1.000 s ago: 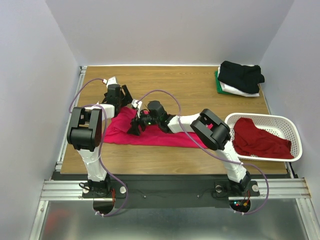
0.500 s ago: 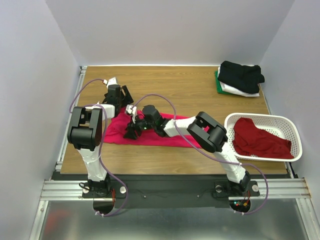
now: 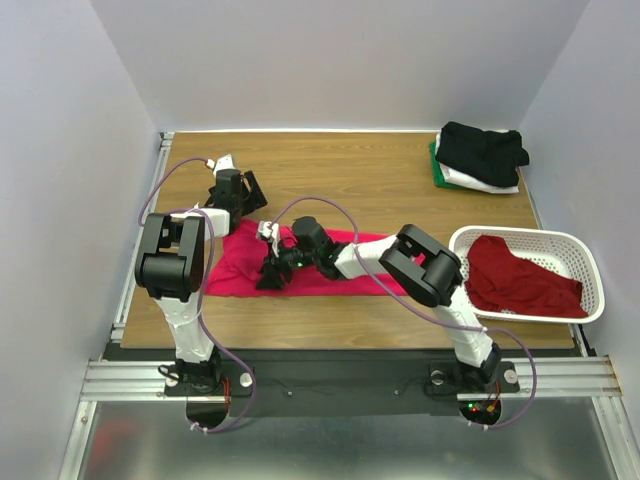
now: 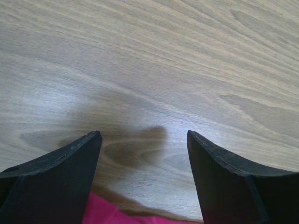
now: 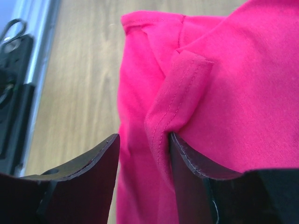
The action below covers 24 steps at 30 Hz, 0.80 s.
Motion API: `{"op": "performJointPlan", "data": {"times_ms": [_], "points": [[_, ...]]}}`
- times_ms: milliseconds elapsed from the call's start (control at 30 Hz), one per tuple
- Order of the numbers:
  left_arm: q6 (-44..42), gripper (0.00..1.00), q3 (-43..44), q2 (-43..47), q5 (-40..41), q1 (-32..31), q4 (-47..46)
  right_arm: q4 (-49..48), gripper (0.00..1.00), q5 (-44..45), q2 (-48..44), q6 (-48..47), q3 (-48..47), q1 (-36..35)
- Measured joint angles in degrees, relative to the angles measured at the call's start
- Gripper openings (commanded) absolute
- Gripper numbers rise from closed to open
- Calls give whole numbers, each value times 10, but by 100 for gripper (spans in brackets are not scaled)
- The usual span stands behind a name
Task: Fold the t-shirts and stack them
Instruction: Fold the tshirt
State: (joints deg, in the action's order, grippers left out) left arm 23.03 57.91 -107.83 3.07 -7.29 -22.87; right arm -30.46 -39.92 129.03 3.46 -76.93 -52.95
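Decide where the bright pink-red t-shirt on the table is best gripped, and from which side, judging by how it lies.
Grip the raised stitched hem fold of the pink-red t-shirt toward its left end, coming down from above. The rest lies mostly flat on the table, offering no edge; this ridge stands up, thin enough to pinch.

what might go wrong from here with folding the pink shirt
1. The right pincer straddles only a narrow hem fold of the pink shirt, which lies against one finger. The fold may slip free, or only one layer may lift.
2. The left pincer hangs open over bare table, off the cloth. Nothing pins the shirt, so a pull could drag and bunch all of it.
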Motion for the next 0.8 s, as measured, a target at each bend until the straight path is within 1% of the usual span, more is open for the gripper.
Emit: {"op": "performJointPlan", "data": {"times_ms": [233, 333, 400, 433, 500, 600, 667, 700, 800], "points": [[0, 86, 0, 0, 0, 0, 0, 0, 54, -53, -36, -7, 34, 0], [0, 86, 0, 0, 0, 0, 0, 0, 60, -65, -49, -10, 48, 0], [0, 86, 0, 0, 2, 0, 0, 0, 65, -63, -57, -11, 58, 0], [0, 86, 0, 0, 4, 0, 0, 0, 65, -57, -65, -13, 68, 0], [2, 86, -2, 0, 10, 0, -6, 2, 67, -33, -87, -13, 90, 0], [5, 86, -16, 11, 24, 0, -13, 5, 67, 33, -143, -16, 136, 0], [5, 86, -29, 29, 33, 0, -13, 4, 67, 74, -170, -13, 154, 1], [6, 86, -35, 39, 37, 0, -13, 4, 67, 107, -201, -11, 171, 5], [11, 86, -46, 70, 49, 2, -14, 0, 68, 160, -237, 1, 196, 20]]}}
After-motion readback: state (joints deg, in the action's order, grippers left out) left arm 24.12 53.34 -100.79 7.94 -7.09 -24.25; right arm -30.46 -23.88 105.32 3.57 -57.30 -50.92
